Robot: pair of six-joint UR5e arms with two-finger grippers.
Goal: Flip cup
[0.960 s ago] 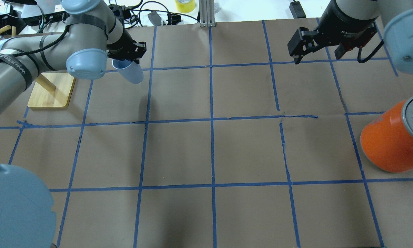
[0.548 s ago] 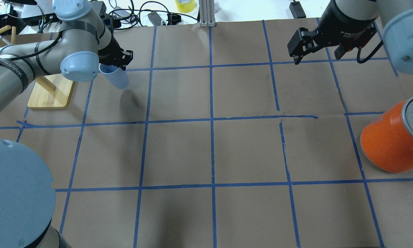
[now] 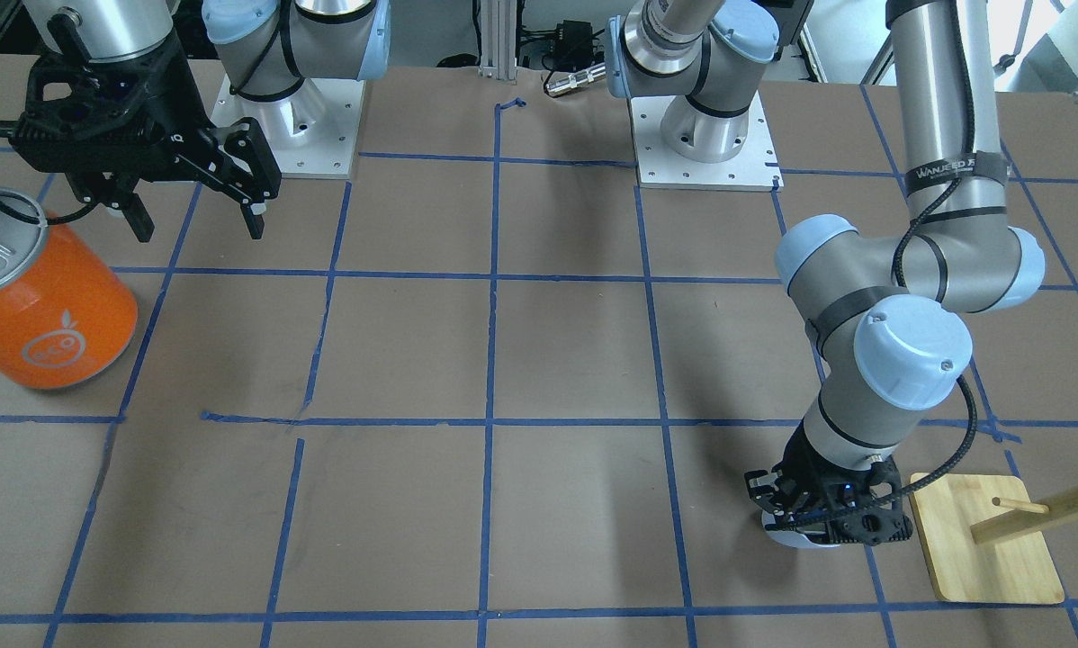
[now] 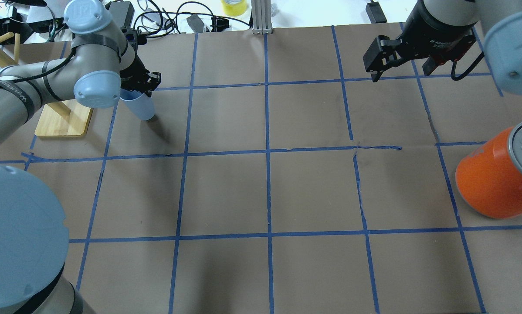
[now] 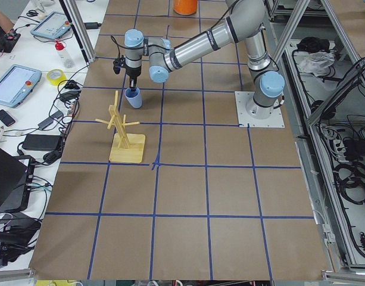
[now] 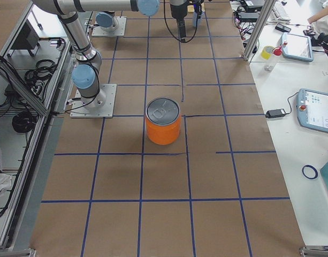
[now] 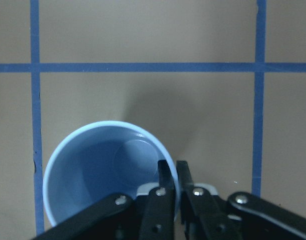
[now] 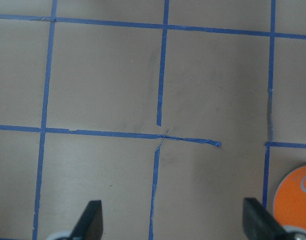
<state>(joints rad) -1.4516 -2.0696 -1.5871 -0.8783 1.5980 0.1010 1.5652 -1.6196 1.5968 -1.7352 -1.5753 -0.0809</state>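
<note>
Now cup (image 7: 93, 172) mouth-up, left fingers (image 7: 165, 187) pinching rim

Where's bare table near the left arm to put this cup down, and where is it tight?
The squares between the cup and the orange can are bare, the whole middle of the table. It is tight only beside the wooden stand.

One gripper is held low, the other high.
Near the table's far left corner the left gripper (image 4: 138, 85) is pointed down, pinched on the cup (image 4: 141, 107) rim; near the far right corner the right gripper (image 3: 201, 230) is held aloft, jaws spread wide.
</note>
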